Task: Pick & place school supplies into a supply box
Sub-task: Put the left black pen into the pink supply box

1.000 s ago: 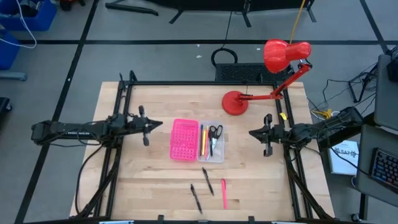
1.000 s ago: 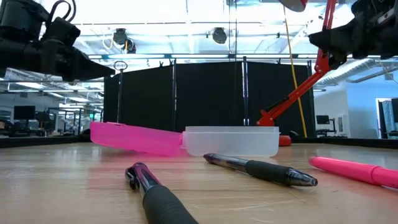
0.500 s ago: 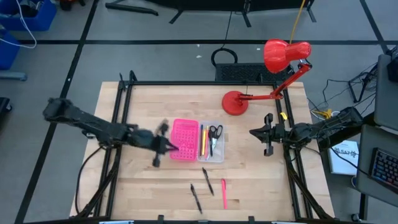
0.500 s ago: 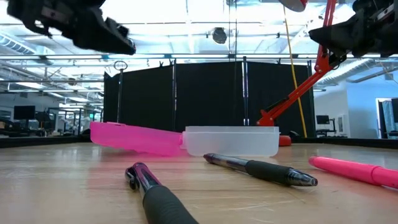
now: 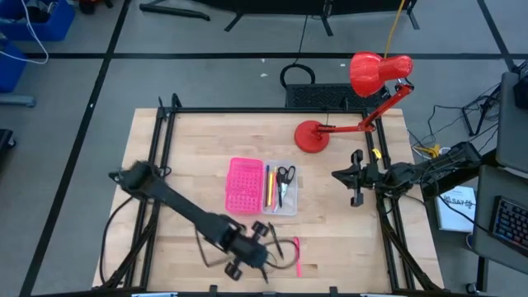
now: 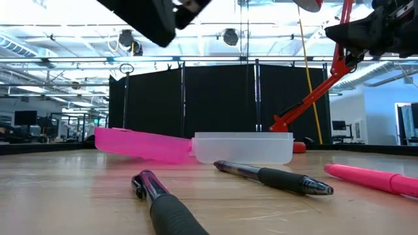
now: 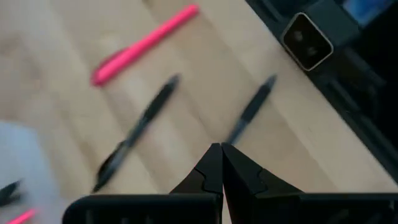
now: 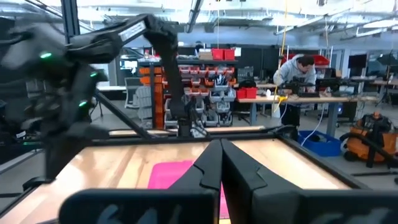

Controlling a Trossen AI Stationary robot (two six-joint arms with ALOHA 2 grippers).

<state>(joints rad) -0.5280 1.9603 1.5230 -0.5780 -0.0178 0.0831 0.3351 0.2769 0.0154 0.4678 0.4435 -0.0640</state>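
The supply box lies open mid-table, pink grid half to the left and clear tray half to the right, holding black-handled scissors and slim yellow and pink pens. Three pens lie loose near the near edge: a black pen, a second black pen and a pink pen. My left gripper hovers shut above the black pens, well off the wood as the low view shows. My right gripper waits shut, right of the box.
A red desk lamp stands on its round base at the far right of the table, head raised beyond the far edge. A black frame runs along the table sides. Bare wood lies left of the box. A person shows in the room behind.
My left arm has swung fast from the table's left side, past the pink box half, toward the near edge and rightward, ending over the loose pens with its fingers pointing down toward the near edge. The pens and the box have stayed in place.
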